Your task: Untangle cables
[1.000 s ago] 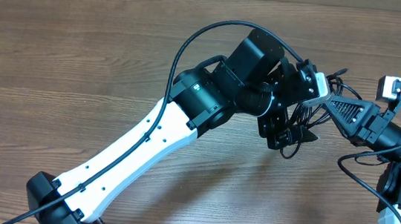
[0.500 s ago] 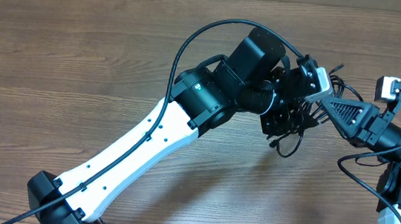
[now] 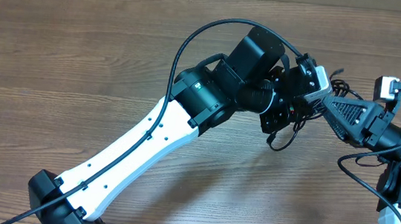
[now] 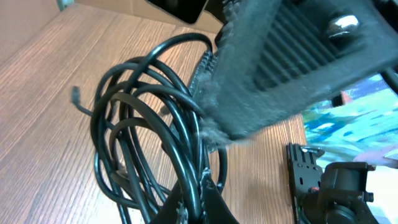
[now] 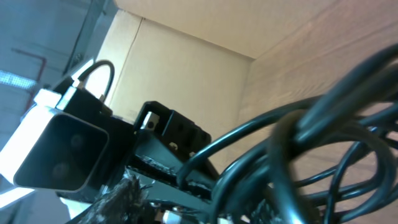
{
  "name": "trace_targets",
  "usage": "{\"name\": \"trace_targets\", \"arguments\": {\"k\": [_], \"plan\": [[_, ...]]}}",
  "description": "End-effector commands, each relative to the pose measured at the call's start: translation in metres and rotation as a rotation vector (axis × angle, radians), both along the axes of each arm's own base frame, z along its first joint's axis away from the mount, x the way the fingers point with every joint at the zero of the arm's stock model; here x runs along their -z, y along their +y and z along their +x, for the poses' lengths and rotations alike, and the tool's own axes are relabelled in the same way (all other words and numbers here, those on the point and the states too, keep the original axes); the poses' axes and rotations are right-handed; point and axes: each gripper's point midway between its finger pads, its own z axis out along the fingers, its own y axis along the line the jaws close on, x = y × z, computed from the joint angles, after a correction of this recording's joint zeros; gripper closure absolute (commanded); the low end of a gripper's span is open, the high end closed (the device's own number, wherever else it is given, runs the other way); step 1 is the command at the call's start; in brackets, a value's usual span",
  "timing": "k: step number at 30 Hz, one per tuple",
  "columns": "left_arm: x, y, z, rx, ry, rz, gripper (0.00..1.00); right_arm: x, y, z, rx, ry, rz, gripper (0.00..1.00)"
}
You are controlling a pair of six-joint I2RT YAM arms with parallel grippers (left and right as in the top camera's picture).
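Wood-grain tabletop (image 3: 79,54) fills the scene. Close in the left wrist view, the left gripper (image 3: 280,120) is clamped tight on the cables (image 4: 143,124), a bundle of thin black loops toward the table's right side. Just beyond, the right gripper (image 3: 326,103) meets the bundle; whether its jaws grip anything cannot be told. Cardboard (image 5: 180,68) stands behind.

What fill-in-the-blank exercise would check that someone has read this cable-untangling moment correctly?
1. The looped cables are all ___ in colour.
2. The left gripper is ___ on the cables, pinching strands between its fingertips.
3. The table under both arms has a brown ___-grain top.

Missing words: black; shut; wood.
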Motion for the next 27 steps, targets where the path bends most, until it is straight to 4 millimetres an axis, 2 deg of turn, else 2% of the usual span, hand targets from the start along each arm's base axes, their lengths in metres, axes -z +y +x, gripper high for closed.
{"name": "trace_targets", "arguments": {"k": [1,5,7,11,12,13,17,20,21,27], "plan": [[-0.002,0.008,0.022,-0.111,0.066,-0.015,0.96,-0.008,0.004,-0.006,-0.029,-0.028,-0.008,0.43],[-0.009,0.007,0.017,-0.061,0.099,-0.056,0.96,-0.008,0.004,-0.006,-0.029,-0.035,-0.012,0.45],[-0.01,0.007,0.016,-0.058,0.099,-0.058,0.96,-0.008,0.004,-0.006,-0.029,-0.036,-0.012,0.55],[-0.014,-0.001,0.002,-0.004,0.108,-0.077,0.96,-0.008,0.004,-0.006,-0.029,-0.055,-0.023,0.55],[-0.015,-0.003,0.001,0.0,0.105,-0.081,0.96,-0.008,0.004,-0.006,-0.029,-0.055,-0.023,0.57],[-0.016,-0.004,0.001,0.003,0.101,-0.085,0.96,-0.008,0.004,-0.006,-0.029,-0.055,-0.023,0.64],[-0.018,-0.005,-0.002,0.017,0.102,-0.094,0.96,-0.008,0.004,-0.006,-0.028,-0.058,-0.025,0.73],[-0.018,-0.006,-0.003,0.02,0.102,-0.094,0.96,-0.008,0.004,-0.006,-0.028,-0.057,-0.024,0.93],[-0.018,-0.006,-0.003,0.02,0.102,-0.094,0.96,-0.008,0.004,-0.006,-0.028,-0.057,-0.024,0.96],[-0.018,-0.006,-0.003,0.02,0.103,-0.093,0.96,-0.008,0.004,-0.006,-0.029,-0.058,-0.024,0.96]]}}
